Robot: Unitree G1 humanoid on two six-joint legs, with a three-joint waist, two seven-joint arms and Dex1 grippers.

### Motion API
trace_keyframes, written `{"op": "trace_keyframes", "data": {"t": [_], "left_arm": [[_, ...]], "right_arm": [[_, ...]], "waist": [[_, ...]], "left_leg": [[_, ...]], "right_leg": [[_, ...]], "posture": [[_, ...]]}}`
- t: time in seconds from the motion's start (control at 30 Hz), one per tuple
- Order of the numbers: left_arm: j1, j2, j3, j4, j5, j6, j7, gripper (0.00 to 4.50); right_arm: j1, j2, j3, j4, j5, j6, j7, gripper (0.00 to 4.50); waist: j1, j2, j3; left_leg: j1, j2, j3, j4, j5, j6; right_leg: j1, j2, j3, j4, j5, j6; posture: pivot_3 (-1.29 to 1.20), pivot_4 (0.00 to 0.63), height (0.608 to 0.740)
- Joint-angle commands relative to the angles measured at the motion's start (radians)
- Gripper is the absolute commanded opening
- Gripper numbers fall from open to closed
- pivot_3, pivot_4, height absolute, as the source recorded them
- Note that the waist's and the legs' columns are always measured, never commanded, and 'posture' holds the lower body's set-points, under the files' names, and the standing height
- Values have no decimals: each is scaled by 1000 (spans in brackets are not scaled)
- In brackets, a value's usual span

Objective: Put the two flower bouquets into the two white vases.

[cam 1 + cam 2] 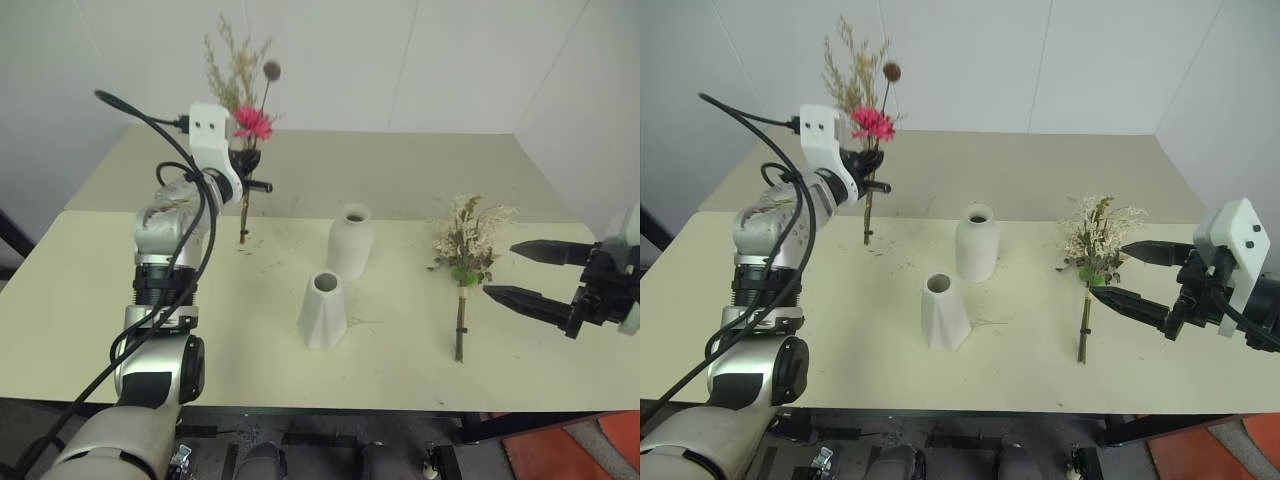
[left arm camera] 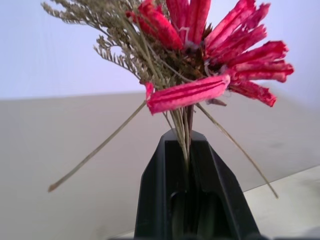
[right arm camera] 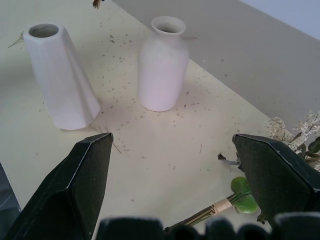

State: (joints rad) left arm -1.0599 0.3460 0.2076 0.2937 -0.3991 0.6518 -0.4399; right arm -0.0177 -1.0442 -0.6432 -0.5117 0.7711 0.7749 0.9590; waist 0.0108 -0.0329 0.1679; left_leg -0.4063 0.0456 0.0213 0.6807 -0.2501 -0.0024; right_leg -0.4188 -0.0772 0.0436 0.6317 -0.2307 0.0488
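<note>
The left hand (image 1: 247, 160) pinches the sparse beige dried bouquet with a pink flower (image 1: 243, 95) upright above the pale counter (image 1: 90, 300); the right hand (image 1: 522, 272) hangs spread beside the cream-white sprigged bouquet (image 1: 465, 250).

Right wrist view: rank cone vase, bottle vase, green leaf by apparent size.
1. Cone vase: looks largest.
2. Bottle vase: somewhat smaller.
3. Green leaf: clearly smallest, though nearest the camera.
</note>
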Motion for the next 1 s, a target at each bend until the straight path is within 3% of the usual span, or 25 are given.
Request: {"op": "trace_keyframes", "data": {"t": [0.03,0.13,0.3,0.6,1.0], "left_arm": [[-57,-4,33,-36,-117,-26,-148,29],[-91,-26,46,2,-201,-62,-292,29],[-115,-126,60,102,-223,-277,-409,29],[-200,-261,49,369,-172,-513,-450,29],[-223,-309,-8,517,-65,-650,-444,29]], "right_arm": [[5,4,-46,-28,20,-8,-6,4500],[17,12,-50,-42,20,-9,-10,4500],[26,18,-48,-61,28,-7,-16,4500],[35,10,-67,-105,65,12,-42,4500],[60,4,-95,-146,95,30,-65,4500]], "waist": [[-1,0,0],[0,0,0],[0,0,0],[0,0,0],[-1,0,0]], "left_leg": [[0,0,0,0,0,0],[1,0,0,0,0,0],[1,0,0,1,0,0],[0,0,0,1,0,0],[1,-1,0,1,0,0]], "right_leg": [[0,0,0,0,0,0],[0,0,0,0,0,0],[1,0,0,0,0,0],[1,0,0,-1,0,0],[1,0,0,-1,0,1]], "posture": [[0,150,740],[0,150,740],[0,150,740],[0,150,740],[0,150,740]]}}
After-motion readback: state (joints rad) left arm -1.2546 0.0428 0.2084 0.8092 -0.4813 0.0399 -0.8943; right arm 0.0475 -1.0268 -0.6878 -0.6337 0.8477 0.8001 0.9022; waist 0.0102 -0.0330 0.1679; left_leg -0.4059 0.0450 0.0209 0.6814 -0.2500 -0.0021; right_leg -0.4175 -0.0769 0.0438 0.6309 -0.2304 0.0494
